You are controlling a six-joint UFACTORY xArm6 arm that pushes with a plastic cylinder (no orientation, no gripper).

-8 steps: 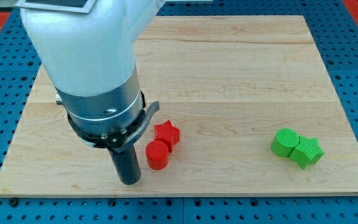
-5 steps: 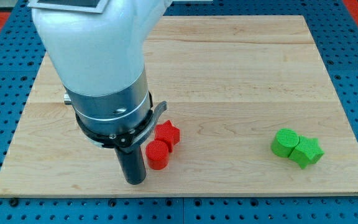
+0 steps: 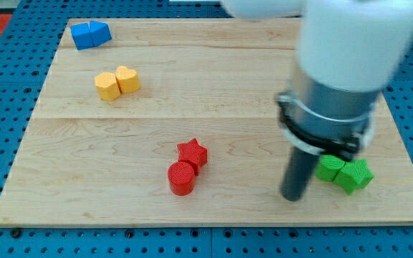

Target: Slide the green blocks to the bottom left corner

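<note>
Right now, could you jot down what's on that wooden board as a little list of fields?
board: wooden board on a blue pegboard
green blocks: green cylinder and green star, touching, near the view's bottom right
my tip, just left of the green pair
red blocks: red star and red cylinder, touching, bottom middle
yellow blocks, a pair at upper left
blue blocks, top left corner

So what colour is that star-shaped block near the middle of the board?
Red. The star block shows plainly in the camera view, touching a red cylinder.
</note>
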